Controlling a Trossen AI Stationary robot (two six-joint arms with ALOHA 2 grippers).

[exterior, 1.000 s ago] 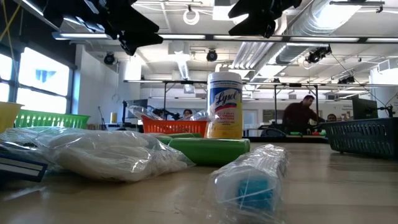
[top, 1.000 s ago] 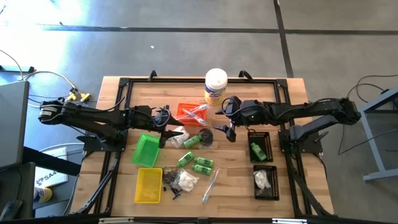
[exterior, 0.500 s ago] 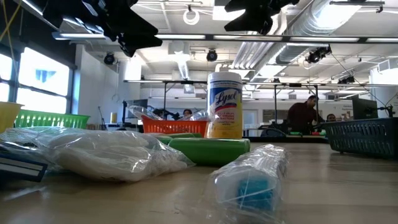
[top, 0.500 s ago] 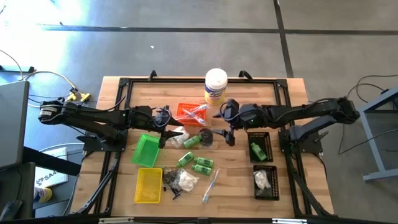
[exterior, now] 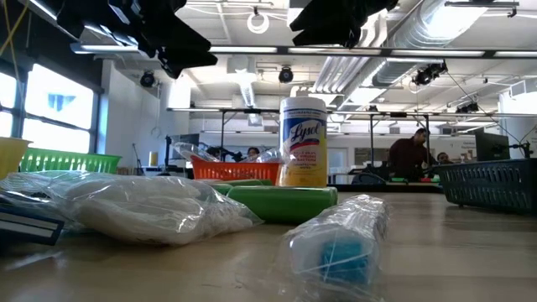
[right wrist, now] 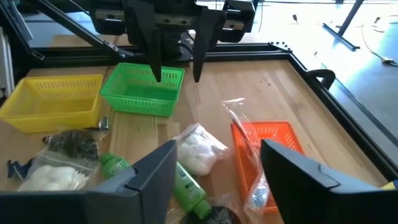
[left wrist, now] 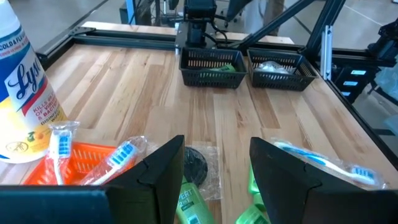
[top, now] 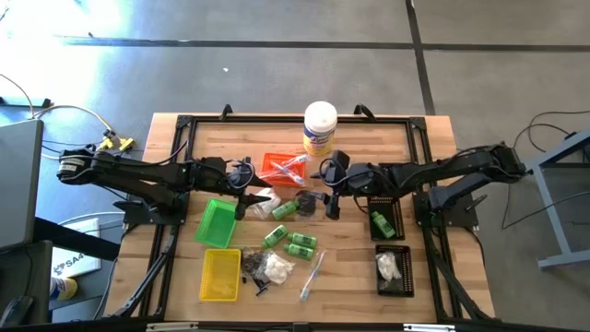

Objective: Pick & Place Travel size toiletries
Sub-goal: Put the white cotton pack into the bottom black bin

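Note:
The travel size toiletries lie loose mid-table: green bottles (top: 286,209) (top: 300,244), a bag of white fluff (top: 277,267), a wrapped toothbrush (top: 312,275), small black pieces (top: 252,266) and a round black piece (top: 306,203). My left gripper (top: 251,201) hangs open above the pile's left side, nothing between its fingers (left wrist: 163,174). My right gripper (top: 330,205) hangs open above the pile's right side, near the round black piece. Both are clear of the table.
An orange tray (top: 277,166) holds wrapped toothbrushes. Green (top: 215,222) and yellow (top: 220,274) trays stand at the left. Two black trays stand at the right, one (top: 384,217) with a green bottle, one (top: 394,269) with white fluff. A white canister (top: 320,126) stands behind. People stand in the room beyond.
My right gripper has moved toward the table's left edge and slightly down, closer to the pile in the middle. The left arm and the toiletries have stayed put.

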